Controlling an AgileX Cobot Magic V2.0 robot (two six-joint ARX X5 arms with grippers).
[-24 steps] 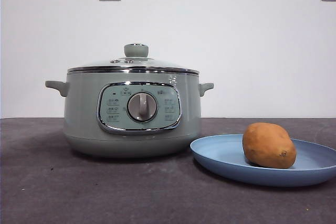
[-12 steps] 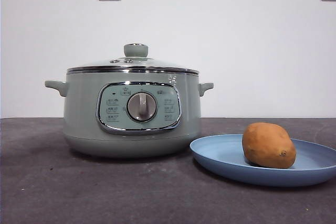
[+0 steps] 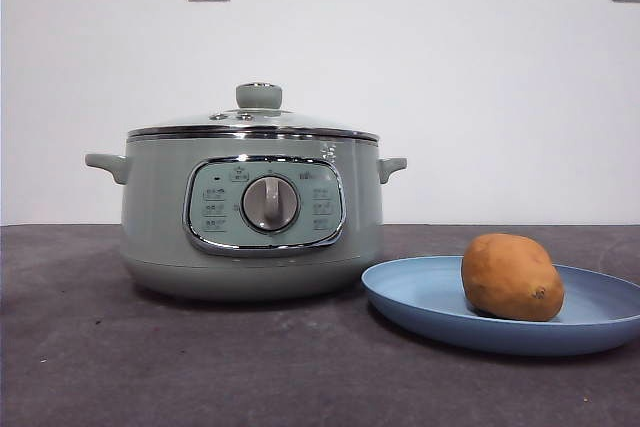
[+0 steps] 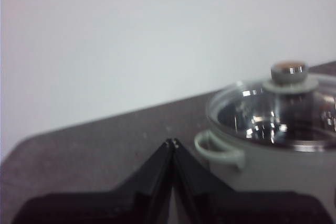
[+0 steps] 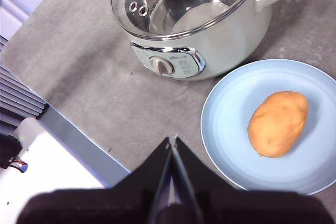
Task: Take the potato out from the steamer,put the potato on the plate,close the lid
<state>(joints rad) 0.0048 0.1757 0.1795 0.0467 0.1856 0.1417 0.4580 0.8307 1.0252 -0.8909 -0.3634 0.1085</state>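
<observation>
Grey table [image 3: 200, 367] | unchanged; potato [image 3: 512, 277] on plate [image 3: 420, 292]; lid [image 3: 255, 127] on steamer [image 3: 160, 217] | both jaws clenched

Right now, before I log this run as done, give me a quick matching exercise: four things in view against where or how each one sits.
Things:
1. potato
2. lid
3. left gripper
4. plate

States:
A. on the table beside the steamer
B. shut, holding nothing
C. lying on the plate
D. seated on the steamer

Pairs: 1-C, 2-D, 3-B, 4-A
</observation>
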